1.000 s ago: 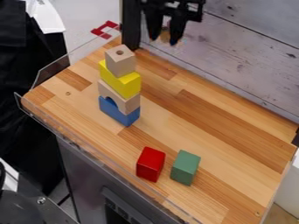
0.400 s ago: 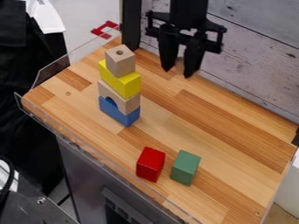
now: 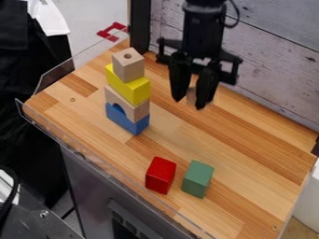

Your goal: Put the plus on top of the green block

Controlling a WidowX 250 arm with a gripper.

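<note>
Since the green rectangular block (image 3: 197,179) presumably needed topping, the black pincer (image 3: 190,103) at upper centre gripped a small pale wooden piece (image 3: 191,95).

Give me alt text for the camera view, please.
Black robot gripper holding what looks like a small tan piece above a wooden tabletop, near a four-block tower; a red block and a green block stand closer to the camera.

Six blocks (image 3: 197,181), one pale piece (image 3: 191,95), one gripper (image 3: 190,104).
</note>
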